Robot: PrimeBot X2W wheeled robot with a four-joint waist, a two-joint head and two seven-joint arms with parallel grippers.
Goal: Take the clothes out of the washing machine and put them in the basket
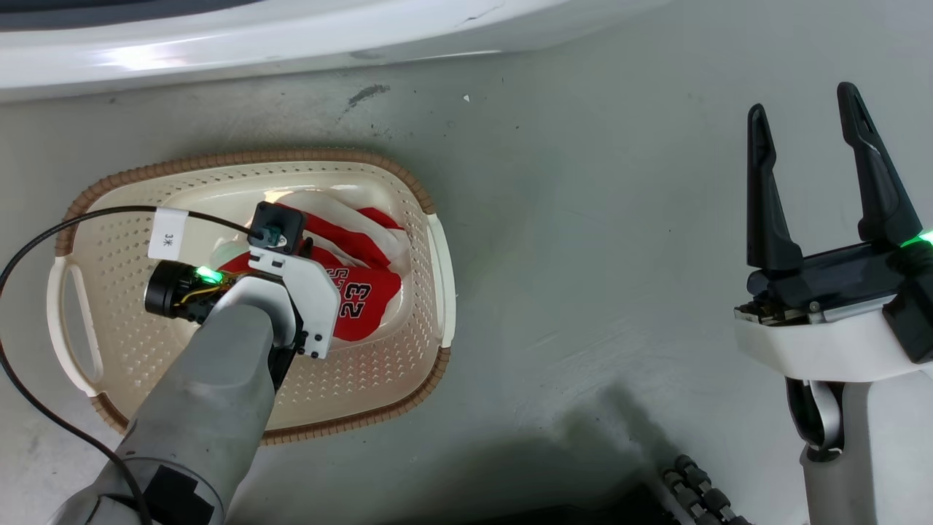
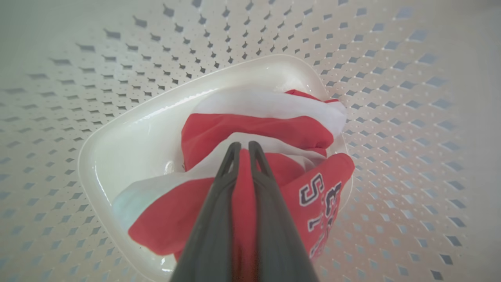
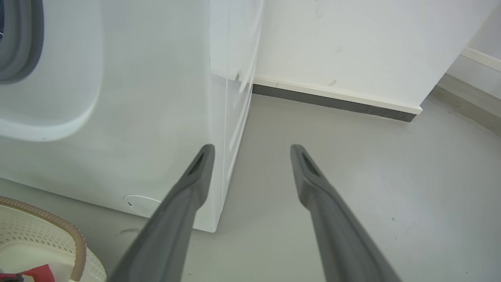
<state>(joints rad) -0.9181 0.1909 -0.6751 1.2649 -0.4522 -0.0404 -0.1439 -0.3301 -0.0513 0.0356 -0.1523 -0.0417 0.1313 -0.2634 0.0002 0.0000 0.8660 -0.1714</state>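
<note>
The cream basket (image 1: 240,157) stands on the floor in front of the white washing machine (image 1: 219,44). Red and white clothes (image 1: 364,299) lie bunched on its bottom, with "23" showing. My left arm (image 1: 291,292) reaches down into the basket and hides its own fingers in the head view. In the left wrist view, my left gripper (image 2: 244,148) is shut on a red fold of the clothes (image 2: 254,129), low between the basket walls (image 2: 117,58). My right gripper (image 1: 809,117) is held open over bare floor to the right, with nothing between its fingers.
The right wrist view looks past the open right gripper (image 3: 252,150) at the washing machine's front corner (image 3: 117,117), a white wall with a dark skirting (image 3: 332,102) and grey floor. The basket rim (image 3: 58,231) shows at its lower left. A black cable (image 1: 44,240) loops over the basket's left side.
</note>
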